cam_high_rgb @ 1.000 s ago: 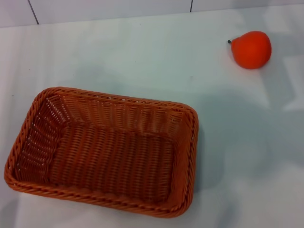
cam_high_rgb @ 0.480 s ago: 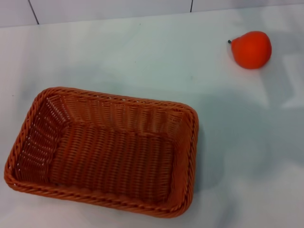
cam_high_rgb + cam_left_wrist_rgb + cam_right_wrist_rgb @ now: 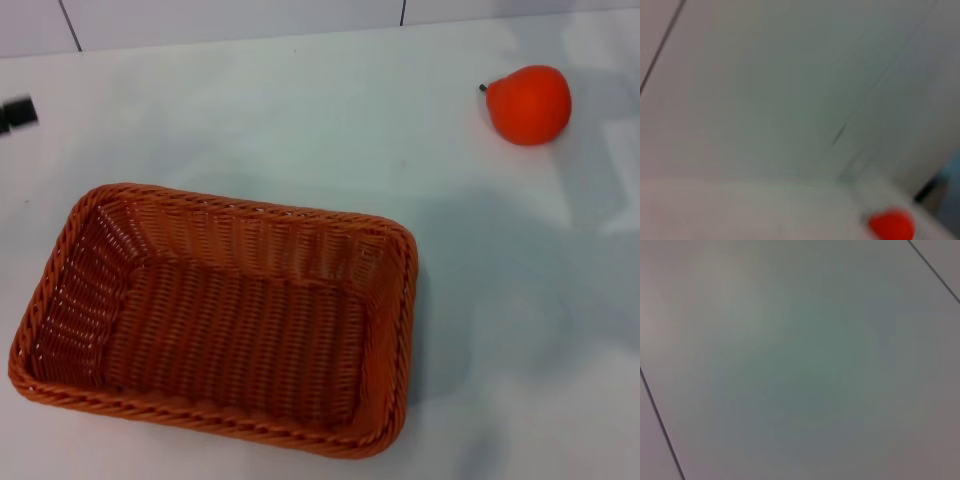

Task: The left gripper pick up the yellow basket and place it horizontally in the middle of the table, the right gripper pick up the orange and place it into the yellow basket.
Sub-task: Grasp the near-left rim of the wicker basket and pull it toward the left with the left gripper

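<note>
yellow basket (image 3: 215, 315): near-left on desk (image 3: 300, 120), long axis slightly skewed. left tool (image 3: 17, 113): only a tip shows at far-left edge, beyond basket; finger state cannot be told. orange (image 3: 530, 104): far right.

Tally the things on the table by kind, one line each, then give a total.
Basket: 1
Orange: 1
Total: 2, both on the table
</note>
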